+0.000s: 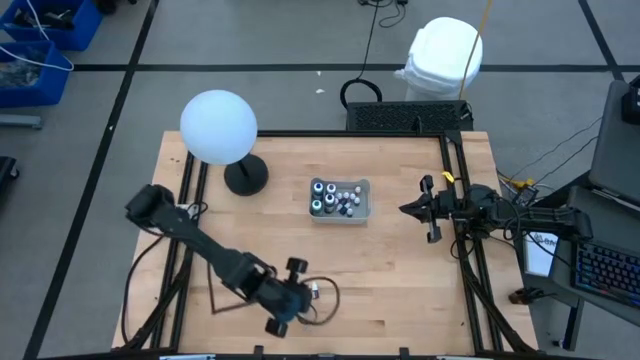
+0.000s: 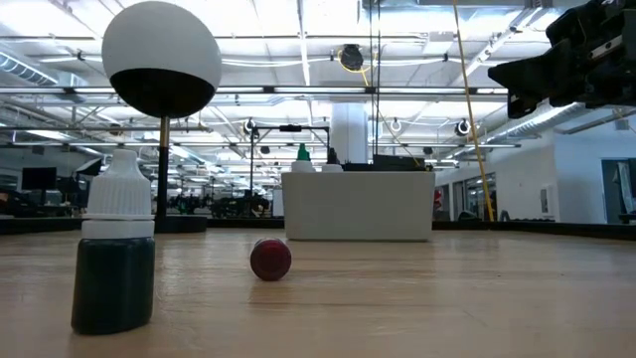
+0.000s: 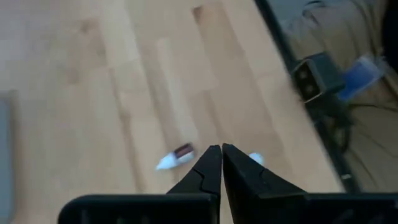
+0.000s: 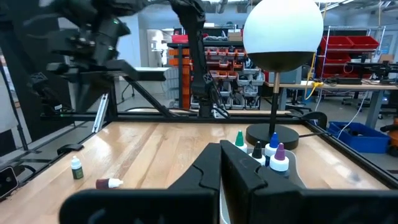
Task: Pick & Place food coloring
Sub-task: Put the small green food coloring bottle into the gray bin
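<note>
Several small food coloring bottles [image 1: 335,200] stand upright in the grey tray [image 1: 367,200] at the table's middle; the right wrist view shows them too [image 4: 273,155]. Two more are loose on the wood near the front edge. A dark green bottle [image 2: 114,261] stands upright on its base, and a red one [image 2: 270,259] lies on its side. My left gripper [image 3: 221,152] hovers shut above these two, holding nothing. The red bottle [image 3: 177,155] lies just beside its fingertips, and a white cap [image 3: 255,160] shows behind one finger. My right gripper [image 4: 221,149] waits shut at the table's right side.
A lamp with a white globe [image 1: 218,125] stands on a round black base [image 1: 245,177] at the far left of the table. Black frame rails [image 1: 455,170] run along the table's sides. Bare wood [image 1: 400,290] lies between the tray and the front edge.
</note>
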Controlling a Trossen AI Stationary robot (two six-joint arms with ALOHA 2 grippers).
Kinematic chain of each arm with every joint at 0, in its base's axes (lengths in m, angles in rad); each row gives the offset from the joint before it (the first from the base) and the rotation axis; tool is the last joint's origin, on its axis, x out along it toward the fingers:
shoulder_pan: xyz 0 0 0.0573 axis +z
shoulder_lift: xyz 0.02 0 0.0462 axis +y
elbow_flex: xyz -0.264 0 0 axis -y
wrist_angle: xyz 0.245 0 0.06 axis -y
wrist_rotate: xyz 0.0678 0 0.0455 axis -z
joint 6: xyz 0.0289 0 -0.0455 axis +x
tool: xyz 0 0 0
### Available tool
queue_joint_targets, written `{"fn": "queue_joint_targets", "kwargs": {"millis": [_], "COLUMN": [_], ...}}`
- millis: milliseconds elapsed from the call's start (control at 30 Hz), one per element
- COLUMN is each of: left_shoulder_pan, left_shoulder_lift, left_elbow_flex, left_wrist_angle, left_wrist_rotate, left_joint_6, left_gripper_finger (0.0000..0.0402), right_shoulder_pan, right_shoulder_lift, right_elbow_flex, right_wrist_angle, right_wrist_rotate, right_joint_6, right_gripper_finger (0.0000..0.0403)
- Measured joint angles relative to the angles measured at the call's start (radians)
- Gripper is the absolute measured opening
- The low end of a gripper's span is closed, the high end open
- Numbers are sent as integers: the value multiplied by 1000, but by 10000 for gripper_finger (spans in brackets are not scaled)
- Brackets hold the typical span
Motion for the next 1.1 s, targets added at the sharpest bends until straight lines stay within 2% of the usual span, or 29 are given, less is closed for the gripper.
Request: {"fn": "queue_joint_targets", "kwargs": {"millis": [133,267,433,700,833,1100], "left_shoulder_pan": [-1,0,0,1,0,-15], "left_shoulder_lift": [85,143,204,269,269,268], "left_elbow_flex": [125,183,213,219,219,202], "left_wrist_angle": [-63,-54,-51,-48,-46,-35], "left_wrist_rotate": [52,110,138,158,153,187], "left_joint_6": [-15,-10,-36,-30,-52,-22], "left_gripper_finger": [16,5,17,6,43,169], "right_shoulder_pan": [0,0,0,0,0,0], "right_shoulder_lift": [0,0,0,0,0,0], "right_elbow_flex": [0,0,0,0,0,0], "right_wrist_angle": [-1,-1,-1,-1,0,7], "right_wrist_rotate": [0,-1,-1,-1,-1,-1], "right_joint_6": [8,26,12,-1,-5,-9], "right_gripper_finger": [0,0,0,0,0,0]}}
